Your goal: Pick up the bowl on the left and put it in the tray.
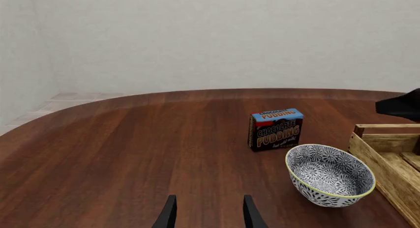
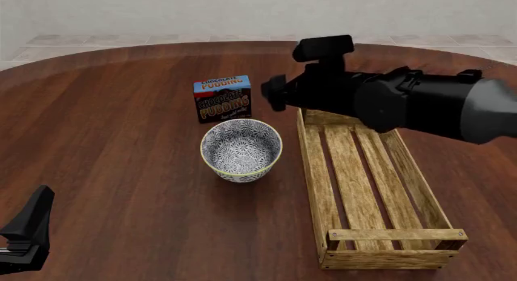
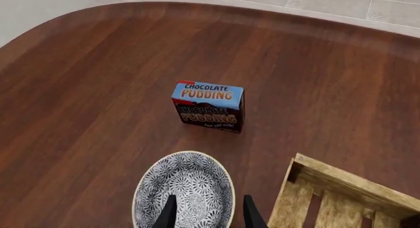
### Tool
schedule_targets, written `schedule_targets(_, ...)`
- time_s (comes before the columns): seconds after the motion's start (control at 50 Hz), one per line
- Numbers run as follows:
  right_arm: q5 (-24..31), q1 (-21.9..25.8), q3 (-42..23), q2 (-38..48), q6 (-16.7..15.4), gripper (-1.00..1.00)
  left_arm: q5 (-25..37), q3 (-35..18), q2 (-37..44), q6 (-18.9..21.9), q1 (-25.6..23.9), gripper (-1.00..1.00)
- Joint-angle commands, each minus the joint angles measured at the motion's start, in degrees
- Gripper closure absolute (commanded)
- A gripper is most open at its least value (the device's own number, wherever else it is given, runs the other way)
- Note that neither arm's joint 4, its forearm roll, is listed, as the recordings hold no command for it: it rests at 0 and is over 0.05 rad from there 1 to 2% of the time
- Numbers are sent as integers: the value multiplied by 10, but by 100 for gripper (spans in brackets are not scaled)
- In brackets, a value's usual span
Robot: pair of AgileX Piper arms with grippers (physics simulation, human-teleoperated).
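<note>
The patterned blue-grey bowl (image 2: 241, 151) with a yellowish rim stands upright on the table, just left of the long wooden slatted tray (image 2: 372, 190), which is empty. My right arm reaches across the tray's far end. Its gripper (image 2: 273, 94) hangs above and a little beyond the bowl. In the right wrist view that gripper (image 3: 208, 213) is open, its fingers framing the bowl (image 3: 187, 188), with a corner of the tray (image 3: 328, 188) beside it. My left gripper (image 1: 208, 215) is open and holds nothing; it is low over the table, with the bowl (image 1: 330, 176) and tray (image 1: 387, 154) ahead and off to one side.
A chocolate pudding box (image 2: 222, 98) stands upright just beyond the bowl; it also shows in both wrist views (image 1: 276, 129) (image 3: 208, 106). Part of my left arm (image 2: 28, 232) sits at the near left table edge. The dark wooden table's (image 2: 105, 142) round edge curves behind.
</note>
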Motion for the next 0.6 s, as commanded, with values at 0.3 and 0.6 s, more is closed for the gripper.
schedule_targets(0.3,-22,-9,4,33,-1,-100,0,0,0,0,0,-100)
schedule_targets(0.6,-30,-16,3,47,0,-100,0,0,0,0,0,-100)
